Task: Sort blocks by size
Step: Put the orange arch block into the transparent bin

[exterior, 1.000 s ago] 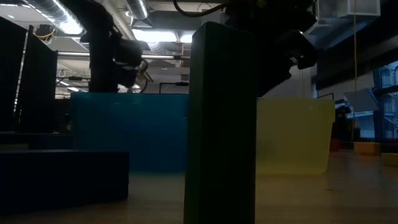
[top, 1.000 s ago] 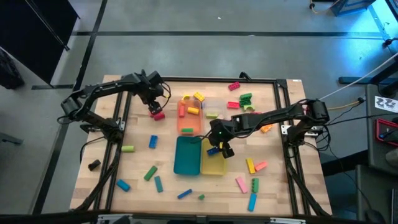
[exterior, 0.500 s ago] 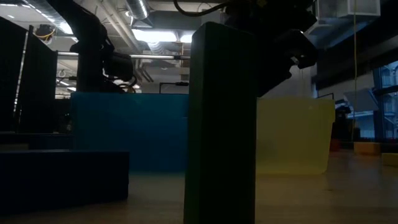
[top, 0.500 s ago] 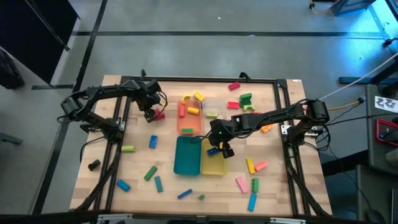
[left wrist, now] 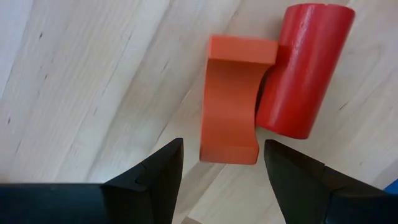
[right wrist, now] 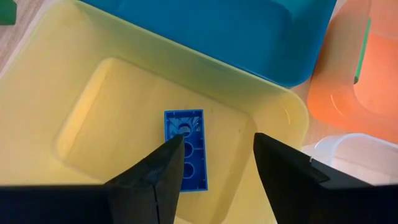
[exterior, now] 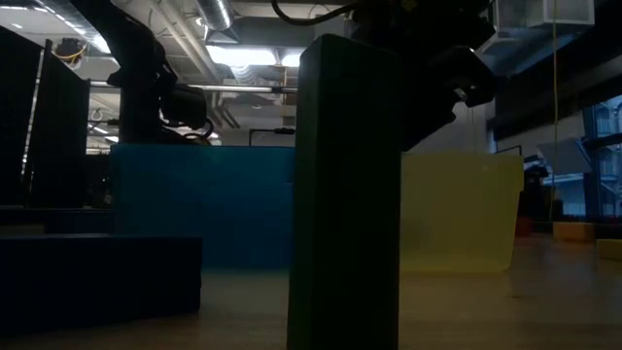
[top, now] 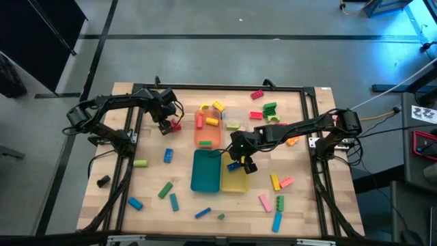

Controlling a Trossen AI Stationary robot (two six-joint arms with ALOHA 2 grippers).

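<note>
The left claw (left wrist: 221, 163) hangs low over the wooden surface (top: 150, 181) near its far left part, fingers spread wide and holding nothing. Just ahead of the gap between its fingers lie an orange arch-shaped block (left wrist: 233, 99) and a red cylinder block (left wrist: 303, 68), touching side to side; in the high view they show as a small red spot (top: 173, 125) beside the claw.

The right claw (right wrist: 217, 163) hovers over the yellow tray (right wrist: 74, 93) at the middle of the surface, fingers apart and empty. A blue brick (right wrist: 185, 149) lies flat on the tray's floor, studs down, directly under the gap between the fingers.

The teal tray (top: 205, 171) sits touching the yellow tray's left side; it is empty. Beyond them, the orange tray (top: 208, 133) holds a few yellow, orange and green pieces, with the clear tray (top: 233, 121) to its right. Other blocks, green, blue, pink and yellow, lie scattered over the surface around the trays.
</note>
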